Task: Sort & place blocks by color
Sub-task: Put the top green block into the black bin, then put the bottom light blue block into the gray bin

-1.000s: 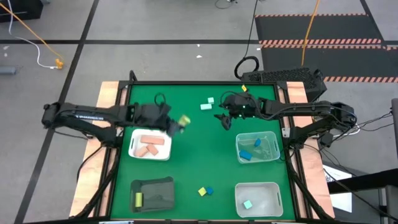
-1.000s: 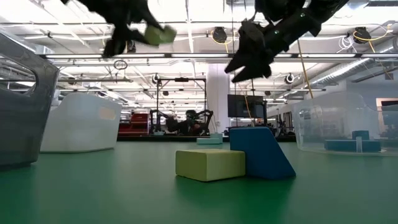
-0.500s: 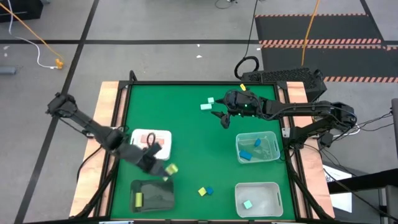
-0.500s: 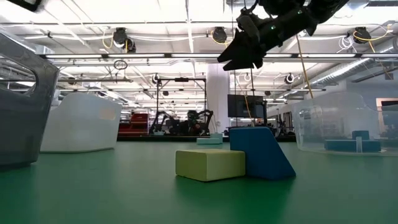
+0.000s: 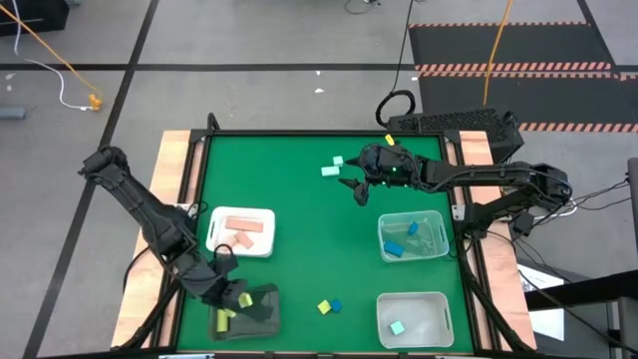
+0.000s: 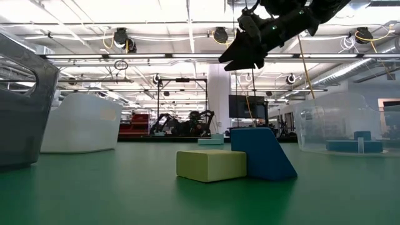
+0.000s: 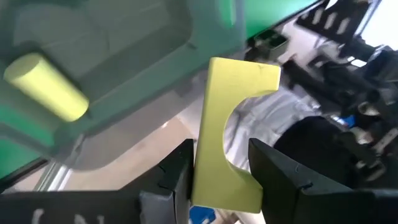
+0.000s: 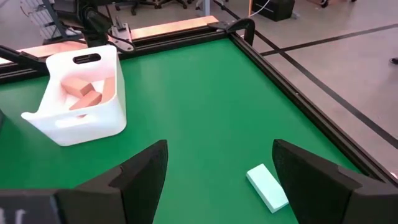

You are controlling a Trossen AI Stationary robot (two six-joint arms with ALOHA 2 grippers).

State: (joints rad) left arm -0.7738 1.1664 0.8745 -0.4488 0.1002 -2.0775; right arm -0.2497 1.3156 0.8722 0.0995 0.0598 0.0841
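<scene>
My left gripper (image 5: 239, 299) hovers over the dark bin (image 5: 261, 317) at the table's near left and is shut on a yellow arch-shaped block (image 7: 231, 112). A yellow cylinder (image 7: 46, 87) lies inside that bin. My right gripper (image 5: 357, 189) is open and empty, raised above the table's far middle, near two mint blocks (image 5: 331, 172). One mint block (image 8: 267, 186) lies flat on the mat ahead of its fingers. A yellow block (image 6: 211, 164) and a blue wedge (image 6: 261, 153) sit side by side near the near edge. My left gripper pinches the yellow arch block between its two fingers (image 7: 180, 168), which press on its two long sides near one end (image 7: 217, 180). The rest of the block sticks out beyond the fingertips. It is lifted clear, above the dark bin.
A white bin (image 5: 214, 239) at the left holds salmon blocks (image 5: 239, 224). A clear bin (image 5: 439, 244) at the right holds blue blocks, and another (image 5: 429, 299) at the near right holds a mint block.
My left gripper has carried the yellow block from beside the white bin toward the table's near edge, stopping over the dark bin, and stays shut on it. The left arm has swung round with it.
</scene>
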